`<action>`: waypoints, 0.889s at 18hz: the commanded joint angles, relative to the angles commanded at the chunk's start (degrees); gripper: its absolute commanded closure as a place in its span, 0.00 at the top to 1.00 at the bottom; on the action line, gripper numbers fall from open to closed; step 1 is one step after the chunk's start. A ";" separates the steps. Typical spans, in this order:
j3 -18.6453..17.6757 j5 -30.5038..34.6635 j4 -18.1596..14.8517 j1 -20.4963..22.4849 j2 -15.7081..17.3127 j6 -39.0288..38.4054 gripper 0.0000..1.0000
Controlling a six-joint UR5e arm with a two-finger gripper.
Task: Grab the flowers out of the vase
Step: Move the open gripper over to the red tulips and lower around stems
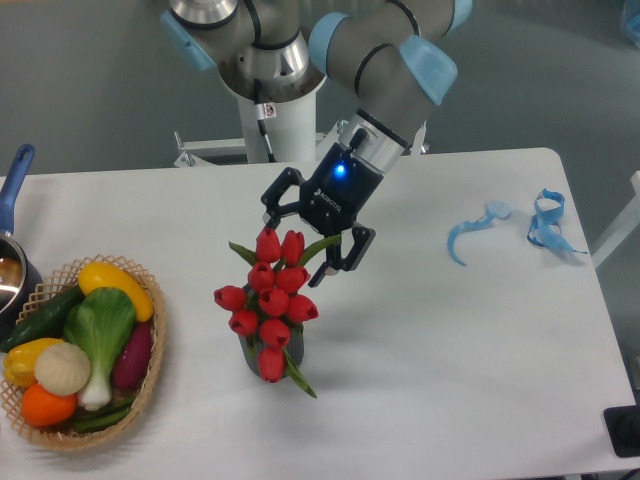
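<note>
The flowers [272, 300], a bunch of red tulip buds with green leaves, stand in the small dark grey vase [268, 362] near the middle front of the white table. Only the vase's lower part shows under the buds. My gripper [312, 240] is open, just behind and above the top buds. Its fingers are still behind the bunch, which is not yet between them. The jaws stand wide apart and hold nothing.
A woven wicker basket [140, 410] with vegetables sits at the front left. A dark pot with a blue handle [14, 180] is at the left edge. Blue ribbon pieces [545, 222] lie at the back right. A black object [622, 432] is at the front right corner.
</note>
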 joint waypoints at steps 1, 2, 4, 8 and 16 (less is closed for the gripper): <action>0.70 0.35 0.00 0.00 -0.79 0.00 1.00; 0.62 0.44 0.00 0.00 -1.32 0.00 1.00; 0.10 0.53 1.13 -0.26 -1.59 -0.17 1.00; 0.18 0.53 1.67 -1.67 -2.82 -0.35 1.00; 1.76 0.53 2.46 -3.95 -5.10 -0.35 1.00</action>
